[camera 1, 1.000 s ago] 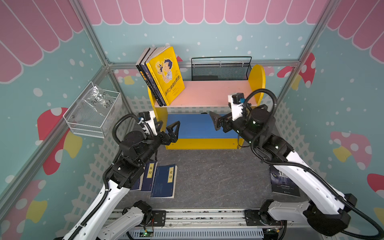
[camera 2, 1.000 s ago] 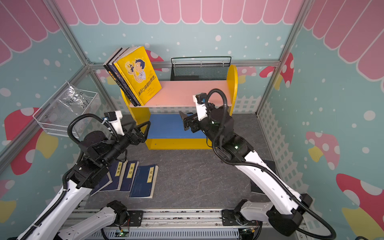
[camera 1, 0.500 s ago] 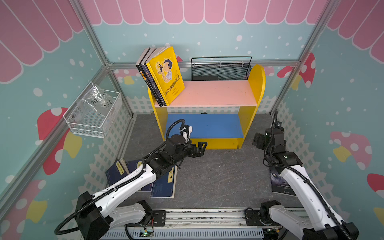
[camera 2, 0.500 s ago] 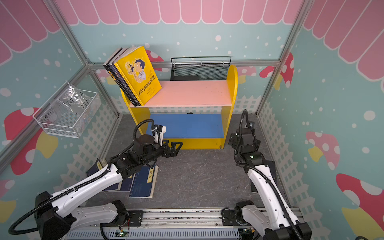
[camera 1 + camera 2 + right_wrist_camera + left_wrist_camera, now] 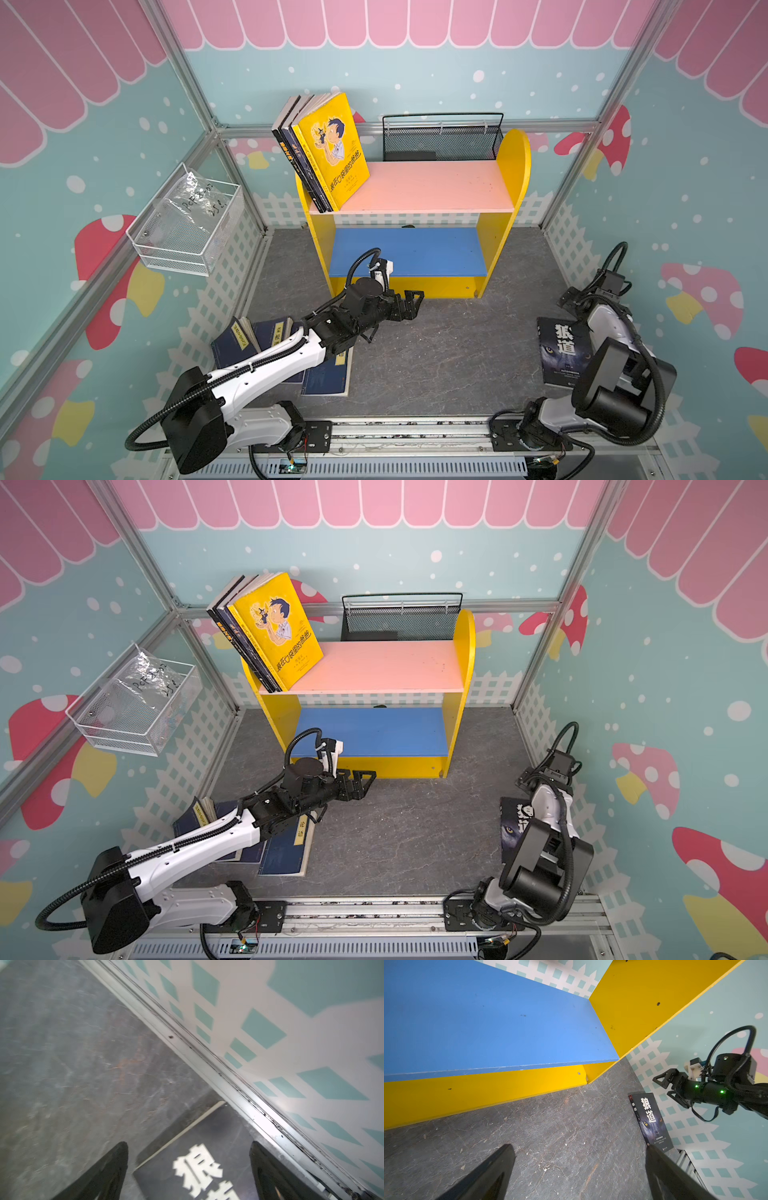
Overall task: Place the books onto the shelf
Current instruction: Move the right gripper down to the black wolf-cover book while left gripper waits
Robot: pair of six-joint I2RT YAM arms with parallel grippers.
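left gripper [image 5: 417, 306] high over the grey floor [image 5: 440, 357], just before the yellow base of the shelf [image 5: 516, 166] and above the level of the blue lower board [image 5: 409, 249]; fingers spread wide, nothing between them. right gripper [image 5: 661, 1086] above the top end of the dark book [image 5: 559, 353], fingers apart on either side of its white title; touching or not, cannot tell. dark book flat on the floor, close against the right wall [image 5: 665, 216]. three books [image 5: 305, 166] leaning together at the left end of the pink upper board [image 5: 432, 187], yellow cartoon cover [image 5: 332, 149] foremost. several navy books [image 5: 328, 376] with yellow labels overlapping on the floor under the left arm [image 5: 270, 365].
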